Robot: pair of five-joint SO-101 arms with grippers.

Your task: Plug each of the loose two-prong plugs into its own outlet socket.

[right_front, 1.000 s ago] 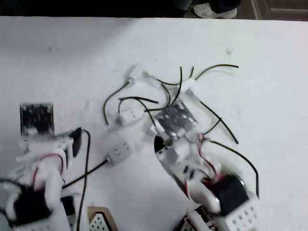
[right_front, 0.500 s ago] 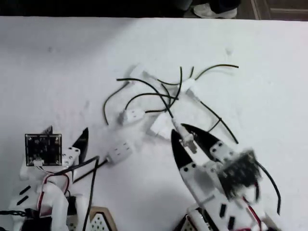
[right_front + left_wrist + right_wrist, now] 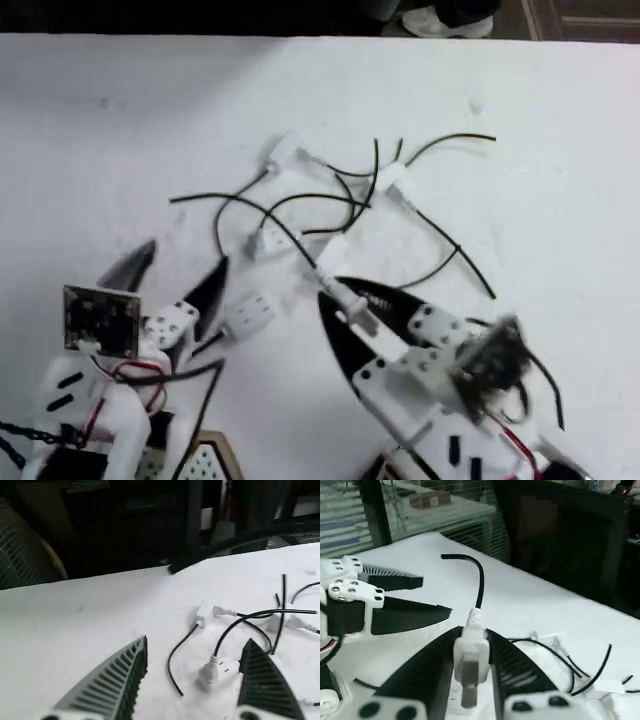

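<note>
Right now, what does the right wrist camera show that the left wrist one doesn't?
Right wrist view: the right pincer gripping a plug, its cord arching up. Left wrist view: a socket lying between that arm's open fingers. Both share the left pincer, the white table and loose black cords.

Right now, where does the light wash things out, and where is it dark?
High view: the white table glares, so the white outlet socket nearly melts into it; the black cords stand out. Left wrist view: bright table, dark room behind. Right wrist view: the plug in the right end effector is evenly lit.
</note>
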